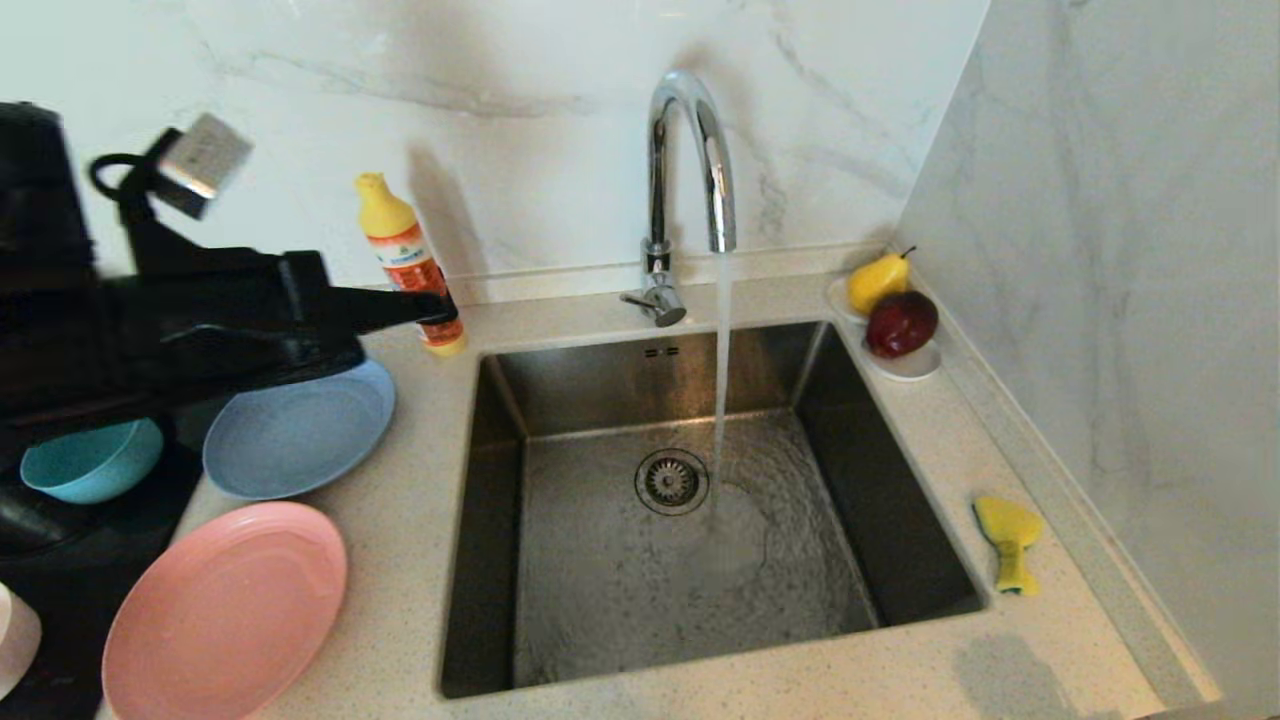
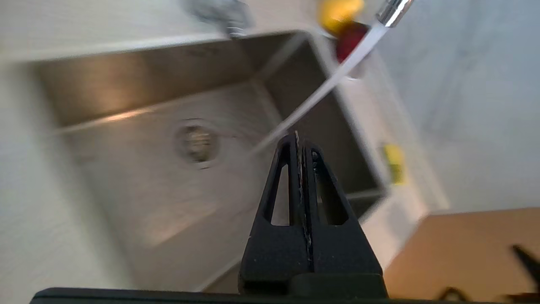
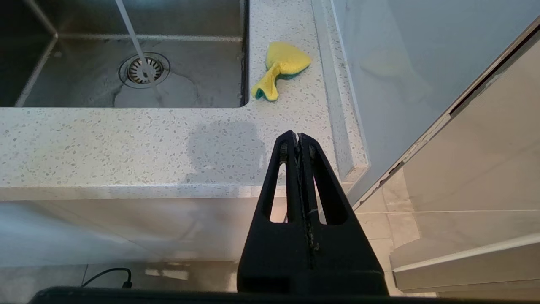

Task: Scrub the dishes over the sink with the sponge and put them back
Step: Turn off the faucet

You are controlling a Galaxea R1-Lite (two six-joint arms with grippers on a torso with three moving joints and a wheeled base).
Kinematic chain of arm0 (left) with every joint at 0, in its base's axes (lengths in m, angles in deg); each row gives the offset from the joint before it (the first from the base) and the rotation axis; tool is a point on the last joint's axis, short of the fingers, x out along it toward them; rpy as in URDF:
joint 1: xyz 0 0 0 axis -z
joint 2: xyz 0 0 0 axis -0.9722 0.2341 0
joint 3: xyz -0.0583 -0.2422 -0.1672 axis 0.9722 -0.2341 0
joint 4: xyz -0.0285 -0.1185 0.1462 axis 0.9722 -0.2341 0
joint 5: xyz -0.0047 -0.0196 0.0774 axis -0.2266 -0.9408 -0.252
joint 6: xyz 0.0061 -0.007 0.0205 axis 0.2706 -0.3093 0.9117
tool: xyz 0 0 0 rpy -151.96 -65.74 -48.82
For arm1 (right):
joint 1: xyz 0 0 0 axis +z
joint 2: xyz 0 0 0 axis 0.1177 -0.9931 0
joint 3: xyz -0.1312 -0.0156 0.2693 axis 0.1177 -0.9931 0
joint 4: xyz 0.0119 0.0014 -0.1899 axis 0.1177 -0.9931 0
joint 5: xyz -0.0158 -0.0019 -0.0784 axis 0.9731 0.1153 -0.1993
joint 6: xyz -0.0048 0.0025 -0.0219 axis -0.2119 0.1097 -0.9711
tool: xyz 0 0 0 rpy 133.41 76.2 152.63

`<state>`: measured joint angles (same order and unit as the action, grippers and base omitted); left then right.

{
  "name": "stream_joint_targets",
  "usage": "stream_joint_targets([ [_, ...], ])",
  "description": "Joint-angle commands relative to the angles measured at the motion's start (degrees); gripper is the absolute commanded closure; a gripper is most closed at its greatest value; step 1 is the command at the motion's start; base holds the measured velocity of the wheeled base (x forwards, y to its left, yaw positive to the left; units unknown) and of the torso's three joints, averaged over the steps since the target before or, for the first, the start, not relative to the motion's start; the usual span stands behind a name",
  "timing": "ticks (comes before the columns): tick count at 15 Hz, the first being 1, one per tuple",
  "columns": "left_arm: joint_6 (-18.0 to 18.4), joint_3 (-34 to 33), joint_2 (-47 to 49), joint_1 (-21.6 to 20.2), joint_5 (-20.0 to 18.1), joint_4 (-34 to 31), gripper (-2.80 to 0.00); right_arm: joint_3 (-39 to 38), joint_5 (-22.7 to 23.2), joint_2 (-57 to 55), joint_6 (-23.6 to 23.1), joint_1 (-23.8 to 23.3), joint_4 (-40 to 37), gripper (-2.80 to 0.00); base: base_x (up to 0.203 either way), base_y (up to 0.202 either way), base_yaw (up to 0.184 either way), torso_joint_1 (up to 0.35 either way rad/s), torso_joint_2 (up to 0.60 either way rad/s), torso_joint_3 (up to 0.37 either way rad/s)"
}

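Left pincer (image 1: 440, 308): my fingers are pressed fully together and grip nothing; it hangs above the worktop, over the far edge of the grey-blue plate.
Right pincer (image 3: 298, 137): also clamped shut and empty; parked off the front edge of the worktop, out of the head view.
Grey-blue plate (image 1: 298, 430): on the worktop directly below my left pincer, dry-looking, not lifted.
Salmon-pink plate (image 1: 225, 612): nearer to me than the left pincer, flat on the worktop beside the sink.
Teal bowl (image 1: 90, 460): below and behind my left arm, on the dark mat (image 1: 120, 520) at the worktop's edge.
Pale pink bowl (image 1: 15, 640): only a sliver shows at the edge of the head view, behind the left pincer.
Sponge (image 3: 280, 69): ahead of my right pincer, on the worktop just beside the sink's near right corner, lying crumpled; well apart from the left pincer, across the basin.
Sink (image 1: 500, 600): beside my left pincer, towards the right; no dish in it.
Tap (image 1: 690, 150): beyond the sink, water running onto the basin floor near the drain strainer (image 1: 670, 482).
Detergent bottle (image 1: 410, 260): just beyond the left fingertips.
Progress: judged at the very start; no dish scrubbed, sponge not picked up, all four dishes to wash and return.
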<state>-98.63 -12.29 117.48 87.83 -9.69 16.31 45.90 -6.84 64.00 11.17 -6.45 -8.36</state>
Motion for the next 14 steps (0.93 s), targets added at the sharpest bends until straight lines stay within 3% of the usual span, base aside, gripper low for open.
stream_joint_targets([
  [1, -4.72, 3.02, 14.56, 5.01, -0.57, 9.06, 0.0, 0.0, 0.03, -0.05, -0.05, 0.05, 0.01, 0.0, 0.0, 0.0, 0.0, 0.0, 0.0, 0.0],
  [8, -9.17, 4.38, 28.85, 8.4, -0.77, 27.43, 0.0, 0.0, 0.11, -0.05, -0.05, 0.05, 0.01, 0.0, 0.0, 0.0, 0.0, 0.0, 0.0, 0.0],
  [14, -12.22, 4.52, 35.62, 9.2, -0.77, 34.99, 0.0, 0.0, 0.03, -0.05, -0.05, 0.05, 0.01, 0.0, 0.0, 0.0, 0.0, 0.0, 0.0, 0.0],
])
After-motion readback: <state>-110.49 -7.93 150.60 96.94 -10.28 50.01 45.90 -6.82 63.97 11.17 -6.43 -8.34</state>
